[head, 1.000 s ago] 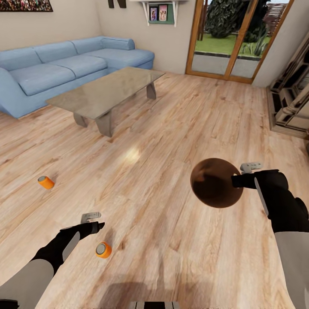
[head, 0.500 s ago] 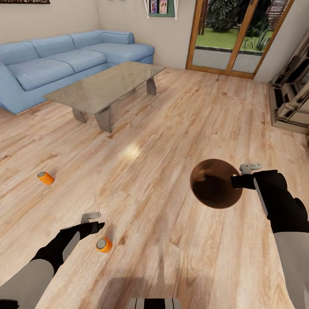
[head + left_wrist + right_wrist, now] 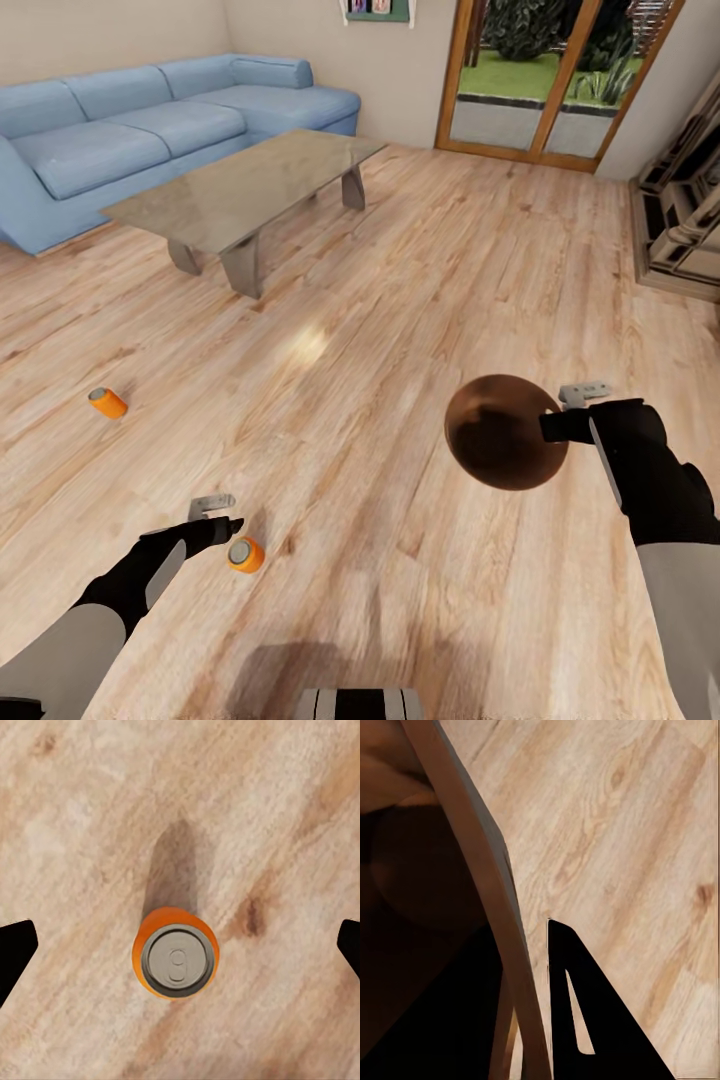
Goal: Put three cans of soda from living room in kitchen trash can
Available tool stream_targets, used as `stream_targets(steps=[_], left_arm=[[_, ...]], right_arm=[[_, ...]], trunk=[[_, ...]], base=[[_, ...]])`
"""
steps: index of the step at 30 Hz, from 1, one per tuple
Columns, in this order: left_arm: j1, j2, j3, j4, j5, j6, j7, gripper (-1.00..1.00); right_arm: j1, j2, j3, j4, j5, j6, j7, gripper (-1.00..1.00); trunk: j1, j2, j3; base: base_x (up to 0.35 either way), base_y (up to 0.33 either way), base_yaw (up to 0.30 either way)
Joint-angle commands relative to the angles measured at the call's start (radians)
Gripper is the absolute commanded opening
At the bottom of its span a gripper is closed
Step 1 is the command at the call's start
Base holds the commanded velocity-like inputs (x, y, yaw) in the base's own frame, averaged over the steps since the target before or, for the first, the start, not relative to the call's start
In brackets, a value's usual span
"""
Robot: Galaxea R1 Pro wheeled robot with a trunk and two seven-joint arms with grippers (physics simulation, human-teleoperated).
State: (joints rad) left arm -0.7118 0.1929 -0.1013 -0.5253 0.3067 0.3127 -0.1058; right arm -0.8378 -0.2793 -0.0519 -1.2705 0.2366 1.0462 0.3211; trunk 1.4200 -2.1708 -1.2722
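Compared with a second before, the view had moved slightly forward, so the near orange can (image 3: 244,554) on the wood floor (image 3: 400,300) lay just beside the spread-open left gripper (image 3: 224,512), while the right gripper (image 3: 560,412) clamped the tash can (image 3: 505,432) rim.

The left gripper (image 3: 232,526) points down low with its fingers (image 3: 15,952) spread wide. The right gripper (image 3: 553,424) is pinched tight, its arm stretched forward
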Motion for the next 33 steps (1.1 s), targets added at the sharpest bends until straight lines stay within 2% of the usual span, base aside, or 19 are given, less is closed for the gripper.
stream_targets(steps=[1, 28, 33], left_arm=[[0.0, 0.0, 0.0, 0.0, 0.0, 0.0, 0.0, 1.0], [0.0, -0.001, -0.001, -0.001, 0.0, 0.0, -0.002, 1.0], [0.0, 0.0, -0.001, -0.006, 0.0, -0.001, -0.002, 1.0]], right_arm=[[0.0, 0.0, 0.0, -0.001, -0.013, 0.001, 0.006, -1.0], [0.018, 0.004, 0.001, 0.0, -0.012, 0.001, 0.006, -1.0], [0.02, 0.004, 0.001, 0.0, -0.012, 0.001, 0.006, -1.0]], trunk=[[0.004, -0.007, -0.005], [0.107, -0.196, -0.13], [0.107, -0.196, -0.138]], base=[[0.0, 0.0, 0.0], [0.0, 0.0, 0.0], [0.0, 0.0, 0.0]])
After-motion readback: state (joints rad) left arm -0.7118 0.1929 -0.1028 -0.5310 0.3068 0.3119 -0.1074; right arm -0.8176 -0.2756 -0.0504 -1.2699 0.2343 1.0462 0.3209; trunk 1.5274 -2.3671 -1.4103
